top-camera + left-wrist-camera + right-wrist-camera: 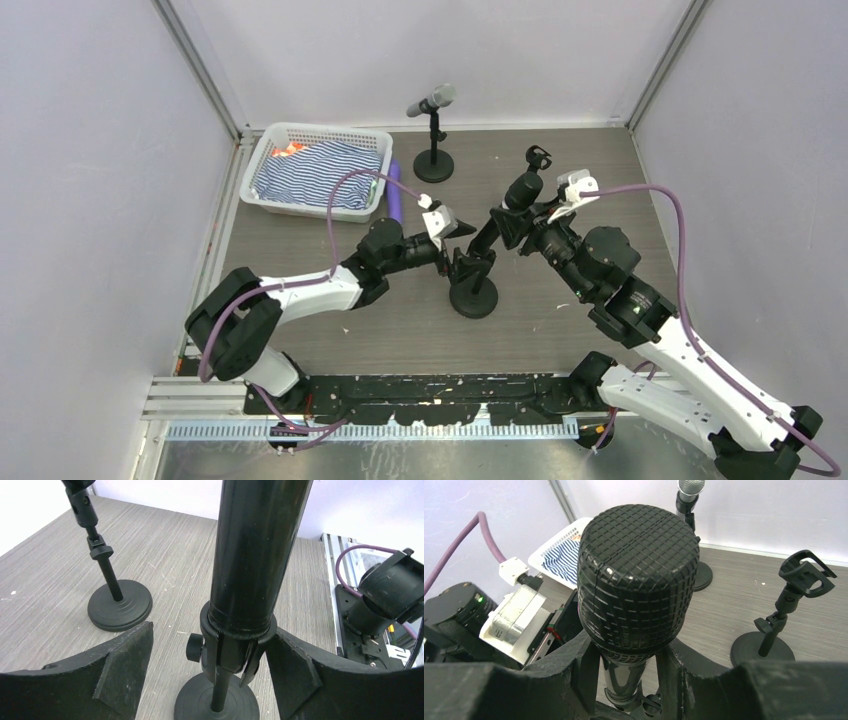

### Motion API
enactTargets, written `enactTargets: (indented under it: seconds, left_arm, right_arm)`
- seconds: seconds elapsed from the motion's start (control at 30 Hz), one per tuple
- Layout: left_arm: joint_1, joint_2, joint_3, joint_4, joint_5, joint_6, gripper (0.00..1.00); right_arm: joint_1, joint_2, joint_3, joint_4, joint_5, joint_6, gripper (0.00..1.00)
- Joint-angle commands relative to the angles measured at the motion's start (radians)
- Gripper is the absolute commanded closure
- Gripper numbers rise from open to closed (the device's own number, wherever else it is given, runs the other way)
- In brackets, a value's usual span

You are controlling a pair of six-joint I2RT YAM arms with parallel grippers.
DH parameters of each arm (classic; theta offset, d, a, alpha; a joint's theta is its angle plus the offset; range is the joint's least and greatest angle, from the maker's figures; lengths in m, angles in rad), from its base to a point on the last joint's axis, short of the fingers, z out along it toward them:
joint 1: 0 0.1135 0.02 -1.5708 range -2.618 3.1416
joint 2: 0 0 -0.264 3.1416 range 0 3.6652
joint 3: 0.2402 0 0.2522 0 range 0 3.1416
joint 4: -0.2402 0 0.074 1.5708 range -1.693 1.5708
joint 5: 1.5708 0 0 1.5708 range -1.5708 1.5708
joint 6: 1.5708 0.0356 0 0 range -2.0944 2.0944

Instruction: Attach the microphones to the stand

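The black microphone (522, 190) stands upright in the clip of the middle stand (473, 297), and my right gripper (515, 222) is shut on its body just below the gridded head (638, 580). In the left wrist view its barrel (255, 550) sits in the clip (235, 635), with my left gripper (210, 670) open around it; one pad (295, 670) is close against the clip, the other well clear. The silver-grey microphone (431, 100) rests on the back stand (433, 165). A purple microphone (394, 195) lies flat beside the basket.
A third stand with an empty clip (806, 575) stands at the back right, its base (764, 652) close to my right gripper. A white basket (268, 140) holding striped cloth sits at the back left. Walls enclose the table on three sides.
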Motion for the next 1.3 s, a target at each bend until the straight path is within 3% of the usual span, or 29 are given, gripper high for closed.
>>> enactTargets:
  seconds: [0.0,0.17,0.33,0.63,0.97,1.27]
  left_arm:
    - [-0.008,-0.029,-0.042,0.128,-0.084,-0.064,0.15]
    - [-0.07,-0.073,-0.123,0.155,-0.245,-0.09,0.1]
    - [-0.161,-0.078,-0.197,0.255,-0.468,-0.156,0.04]
    - [-0.24,0.064,-0.19,0.478,-0.84,-0.211,0.07]
    - [-0.264,0.172,-0.087,0.577,-0.999,-0.141,0.34]
    - [-0.271,0.172,-0.101,0.592,-0.999,-0.114,0.8]
  right_arm:
    - [0.006,0.061,-0.034,-0.183,0.148,-0.049,0.99]
    - [0.036,0.089,-0.013,-0.112,0.265,-0.007,0.99]
    - [0.066,0.146,0.009,-0.07,0.356,0.167,0.99]
    - [0.207,0.234,0.063,-0.001,0.582,0.252,0.99]
    - [0.261,0.223,0.055,-0.008,0.664,0.276,0.99]
    - [0.273,0.189,0.027,0.017,0.665,0.248,0.99]
